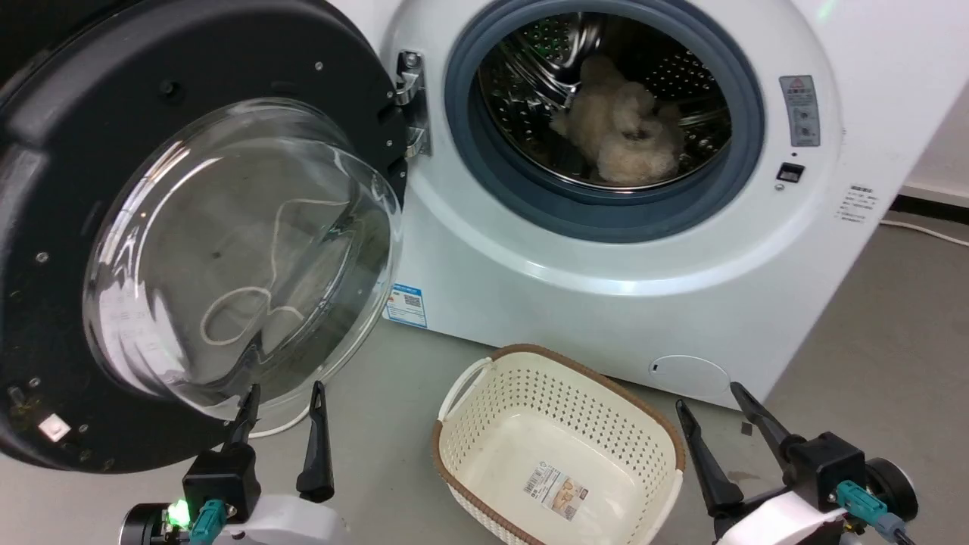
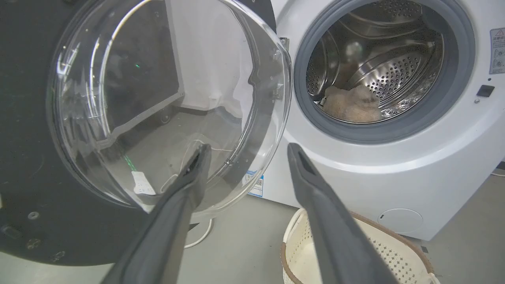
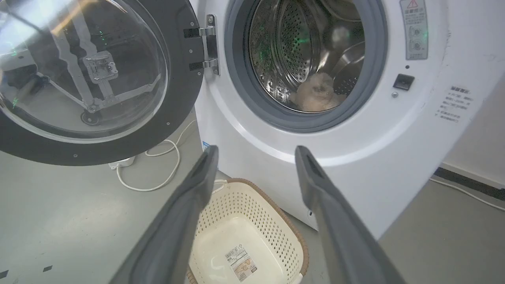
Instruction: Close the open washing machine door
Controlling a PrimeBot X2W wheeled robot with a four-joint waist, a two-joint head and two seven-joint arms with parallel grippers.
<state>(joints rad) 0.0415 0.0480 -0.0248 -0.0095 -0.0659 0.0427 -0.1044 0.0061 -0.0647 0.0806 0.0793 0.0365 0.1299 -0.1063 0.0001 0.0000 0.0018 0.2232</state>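
The washing machine door (image 1: 113,151) stands swung wide open to the left, its black rim and bulging glass window (image 1: 242,257) facing me, hinged (image 1: 409,98) at the white washing machine (image 1: 606,303). A beige fluffy item (image 1: 621,129) lies in the steel drum. My left gripper (image 1: 284,393) is open, its fingertips just below the glass bowl; in the left wrist view the left gripper (image 2: 246,152) points at the door's glass edge (image 2: 276,98). My right gripper (image 1: 711,397) is open, low at the right, in front of the machine. The right wrist view shows the door (image 3: 98,150) at upper left.
A cream perforated basket (image 1: 666,439) sits on the grey floor between my grippers, in front of the machine. A white cable (image 3: 158,177) and a plug block lie on the floor under the door. A wall runs to the right of the machine.
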